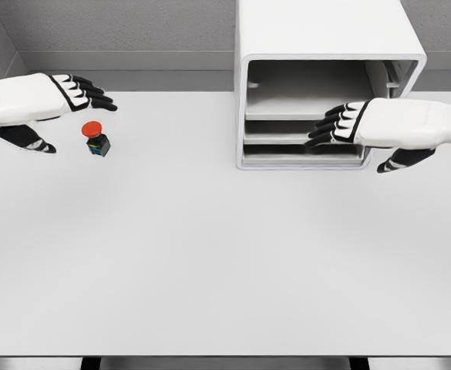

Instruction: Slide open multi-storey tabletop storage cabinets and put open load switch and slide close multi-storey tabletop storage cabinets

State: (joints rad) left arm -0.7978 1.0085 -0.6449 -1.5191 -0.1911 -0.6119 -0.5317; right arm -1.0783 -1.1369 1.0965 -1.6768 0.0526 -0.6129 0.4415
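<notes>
The load switch (95, 139), a small dark block with a red round button on top, stands on the white table (210, 254) at the far left. My left hand (71, 104) hovers just above and left of it, fingers spread, thumb hanging below, holding nothing. The white multi-storey cabinet (325, 46) stands at the back right with its front open, showing several shelves (302, 108). My right hand (341, 127) is in front of the cabinet's lower shelves, fingers extended toward the left and touching or nearly touching a shelf edge, holding nothing.
A grey wall (117, 31) runs behind the table. The table's front edge (210, 356) lies at the bottom of the view.
</notes>
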